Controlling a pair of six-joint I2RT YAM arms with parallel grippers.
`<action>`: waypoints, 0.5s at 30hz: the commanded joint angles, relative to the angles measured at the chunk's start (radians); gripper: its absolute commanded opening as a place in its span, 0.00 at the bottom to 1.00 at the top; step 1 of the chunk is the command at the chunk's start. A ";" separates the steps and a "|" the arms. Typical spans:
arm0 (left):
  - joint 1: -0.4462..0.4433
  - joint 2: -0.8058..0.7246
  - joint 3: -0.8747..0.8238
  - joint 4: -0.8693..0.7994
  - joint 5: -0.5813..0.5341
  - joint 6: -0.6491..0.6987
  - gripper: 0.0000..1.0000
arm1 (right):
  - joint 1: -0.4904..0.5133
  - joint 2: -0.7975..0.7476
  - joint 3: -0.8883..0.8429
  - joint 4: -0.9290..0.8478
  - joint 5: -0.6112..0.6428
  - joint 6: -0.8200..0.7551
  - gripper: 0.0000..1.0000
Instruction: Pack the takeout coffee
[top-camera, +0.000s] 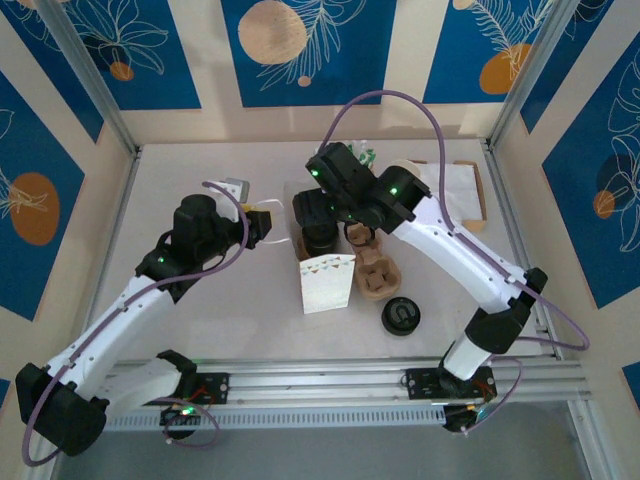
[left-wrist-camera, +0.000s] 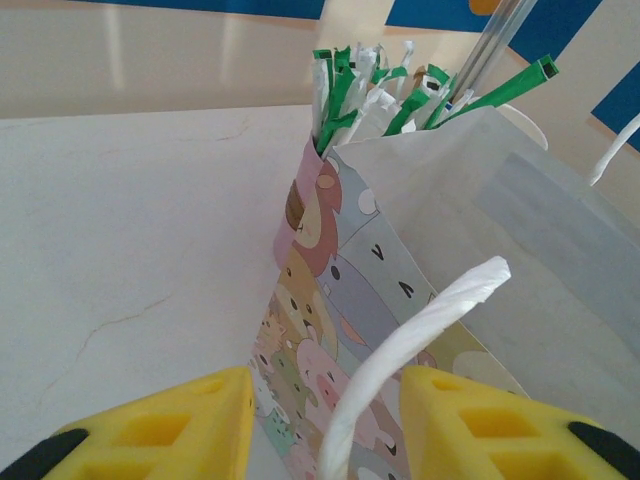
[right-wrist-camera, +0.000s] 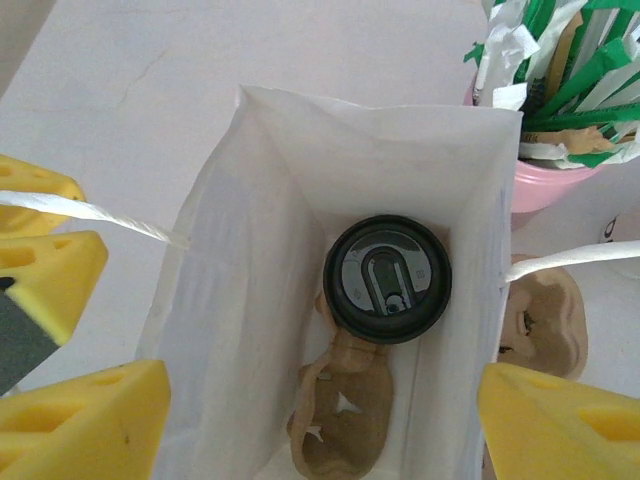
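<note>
nearest the arm bases, a low black lid stack (top-camera: 401, 316) sits on the table (top-camera: 190, 170), apart from the work. no concern there.

next out, the white paper bag (right-wrist-camera: 250, 190) stands upright with its mouth open. the takeout coffee (right-wrist-camera: 388, 280) is inside it, at the bottom, lid up, seated in a cardboard cup carrier (right-wrist-camera: 345, 425) that lies on the bag floor. on this evidence the cup is judged packed, or very nearly so.

right gripper (right-wrist-camera: 325, 375): jaws wide apart, holding nothing, poised above the bag mouth with one finger over each side wall. risk: a crooked lift out could catch a finger on a paper wall or on the other handle (right-wrist-camera: 570, 258), dragging the light bag over and tipping the cup.

left gripper (left-wrist-camera: 325, 400): jaws partly apart, with the twisted paper handle (left-wrist-camera: 430, 320) running between them. the handle looks taut toward the rim in the right wrist view, but whether it is pinched or merely hooked cannot be told. risk: a sideways pull would lean or slide the bag, and an abrupt release may let the wall fold in over the lid.

just beside the bag, a second carrier (top-camera: 375, 272) lies on the table. a sliding bag would ride against it.

farthest, a pink cup of wrapped straws (right-wrist-camera: 550, 170) stands close behind the bag. a shove backward could knock it over.
</note>
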 joint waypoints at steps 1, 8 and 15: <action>-0.016 0.000 0.010 -0.008 -0.013 0.017 0.43 | 0.010 -0.048 0.022 0.033 -0.011 -0.017 0.81; -0.016 0.001 0.010 -0.008 -0.016 0.018 0.43 | 0.011 -0.130 -0.026 0.144 -0.008 -0.050 0.81; -0.016 0.001 0.010 -0.009 -0.017 0.020 0.43 | -0.019 -0.218 -0.091 0.276 0.057 -0.083 0.81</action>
